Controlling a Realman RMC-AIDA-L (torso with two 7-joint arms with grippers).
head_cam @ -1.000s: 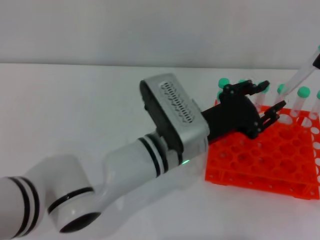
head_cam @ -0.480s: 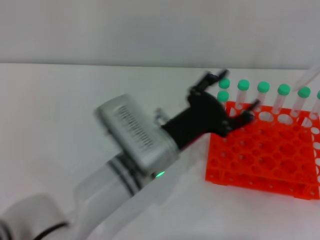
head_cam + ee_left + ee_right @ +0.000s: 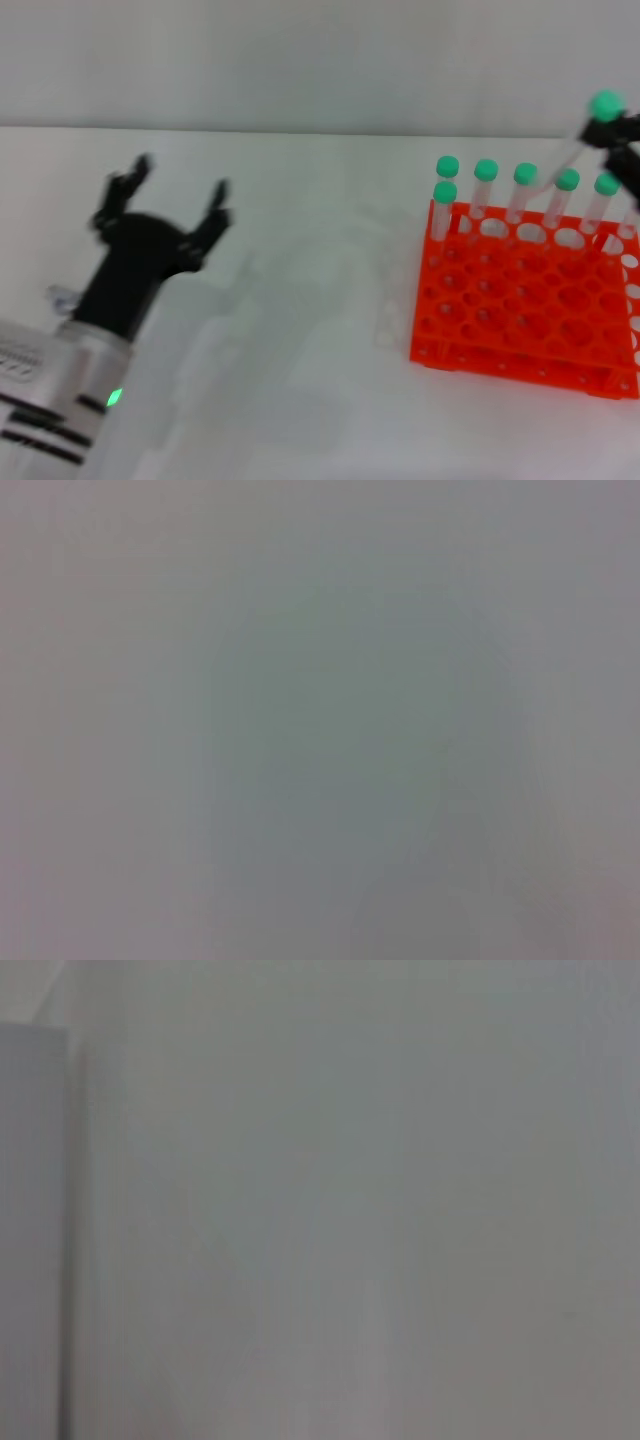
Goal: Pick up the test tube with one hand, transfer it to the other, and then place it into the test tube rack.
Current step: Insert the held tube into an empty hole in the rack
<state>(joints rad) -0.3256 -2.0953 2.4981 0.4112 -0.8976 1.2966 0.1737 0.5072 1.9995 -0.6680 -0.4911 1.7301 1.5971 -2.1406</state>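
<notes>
The orange-red test tube rack [image 3: 520, 300] stands at the right of the head view. My right gripper [image 3: 622, 142], dark fingers at the right edge, is shut on the test tube [image 3: 604, 104]. It holds the tube tilted above the rack's back right part, mint-green cap up and lower end toward the rack. My left gripper [image 3: 175, 190], on the silver-white banded arm, is open and empty over the table at the far left, well away from the rack. Both wrist views show only plain grey.
Several other green-capped tubes [image 3: 486, 170] stand in the rack's back row, with one more [image 3: 445, 192] at its back left corner. The white table [image 3: 320, 300] lies between my left gripper and the rack. A grey wall runs behind.
My left gripper has drawn back from the rack to the far left, open and empty. The tube is now upright-tilted in the right gripper, cap showing.
</notes>
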